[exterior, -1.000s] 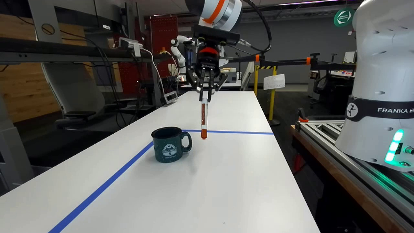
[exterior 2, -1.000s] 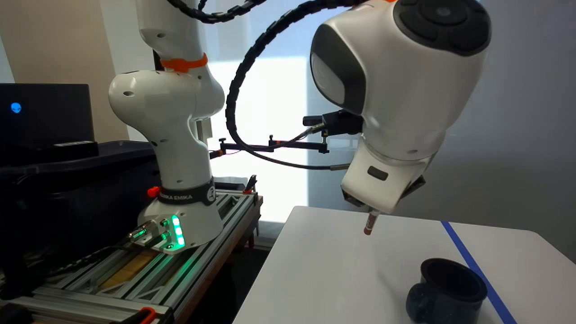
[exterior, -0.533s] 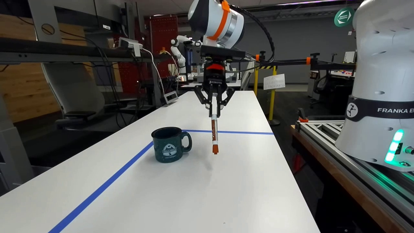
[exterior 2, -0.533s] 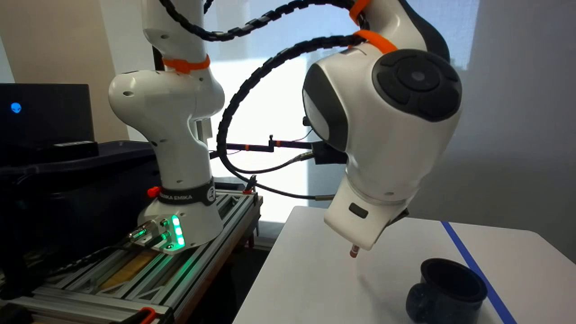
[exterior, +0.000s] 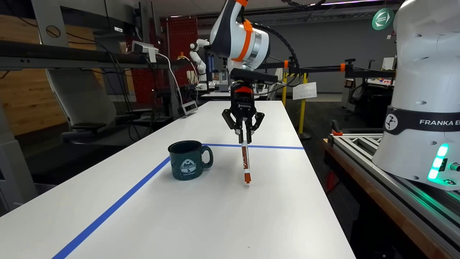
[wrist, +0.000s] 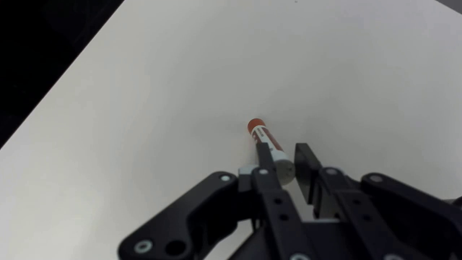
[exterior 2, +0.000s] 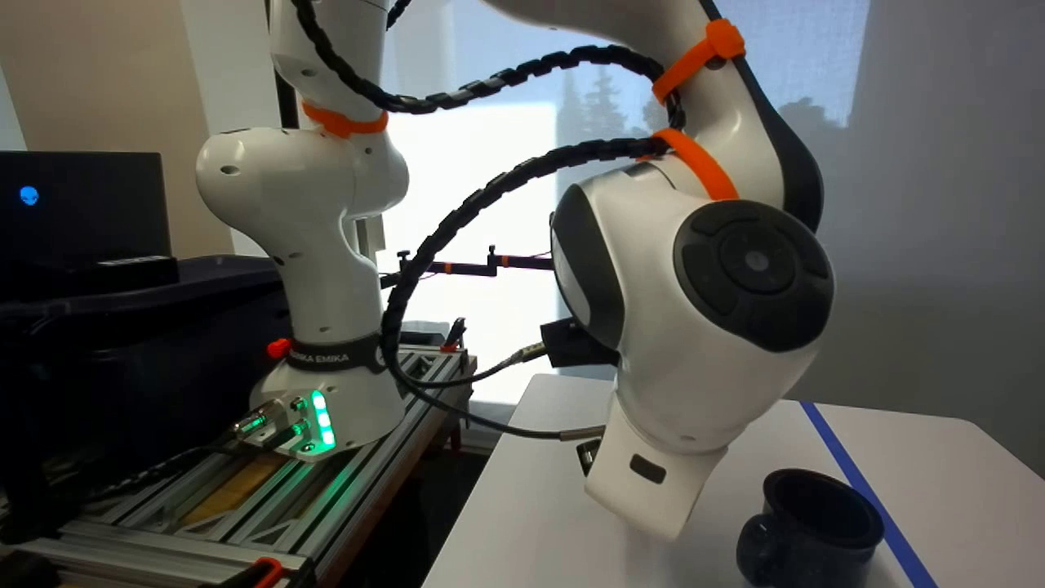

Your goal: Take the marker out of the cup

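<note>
- Wrist view and both exterior views showed the white table [exterior: 215, 216], which carried the mug [exterior: 185, 163].
- The arm [exterior 2: 653, 310] arched above the table on the side of the mug's handle [exterior: 211, 157].
- The gripper [exterior: 245, 141] hung beyond that handle, apart from the mug, its fingers [wrist: 265, 157] drawn together and clamped on the marker [exterior: 245, 162] near its upper end.
- The mug stood upright with nothing poking above its rim; its inside was too dark to read.
- The marker was out of the mug, past its handle, nearly upright with a slight lean, red-orange end [exterior: 247, 178] down; whether that end touched the table could not be told. It was probably light and stiff, and its smooth round barrel looked apt to twist in a loose pinch. A hold nearer mid-barrel would likely have been steadier, though this high one left the lower end free for setting down.
</note>
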You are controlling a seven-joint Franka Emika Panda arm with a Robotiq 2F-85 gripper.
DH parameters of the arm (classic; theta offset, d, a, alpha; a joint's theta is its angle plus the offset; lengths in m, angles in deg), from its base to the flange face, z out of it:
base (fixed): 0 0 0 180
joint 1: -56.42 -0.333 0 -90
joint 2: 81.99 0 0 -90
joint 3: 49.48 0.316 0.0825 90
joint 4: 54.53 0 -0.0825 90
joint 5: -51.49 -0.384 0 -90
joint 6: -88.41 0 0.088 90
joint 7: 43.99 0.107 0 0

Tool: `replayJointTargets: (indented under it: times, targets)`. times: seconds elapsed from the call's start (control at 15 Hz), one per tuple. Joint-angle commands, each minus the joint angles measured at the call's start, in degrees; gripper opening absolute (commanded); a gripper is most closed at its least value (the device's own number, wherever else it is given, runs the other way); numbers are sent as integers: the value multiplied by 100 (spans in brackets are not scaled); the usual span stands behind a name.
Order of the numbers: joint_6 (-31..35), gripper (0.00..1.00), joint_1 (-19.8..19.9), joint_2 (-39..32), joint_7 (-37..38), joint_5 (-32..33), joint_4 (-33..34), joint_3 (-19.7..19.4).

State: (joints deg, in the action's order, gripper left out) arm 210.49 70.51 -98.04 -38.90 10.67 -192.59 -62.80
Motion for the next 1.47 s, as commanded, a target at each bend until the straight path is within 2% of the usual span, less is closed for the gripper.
replayJointTargets:
  times: [0.0,0.47,1.27,1.33,1.4]
  targets:
    - [131,6,76,-286,-250,199,221,-4]
    - [755,6,24,-563,-5,760,337,-24]
    - [2895,6,-404,-679,721,1739,-36,199]
    - [2988,47,-428,-684,732,1786,-74,230]
    - [3066,48,-446,-667,740,1826,-122,248]
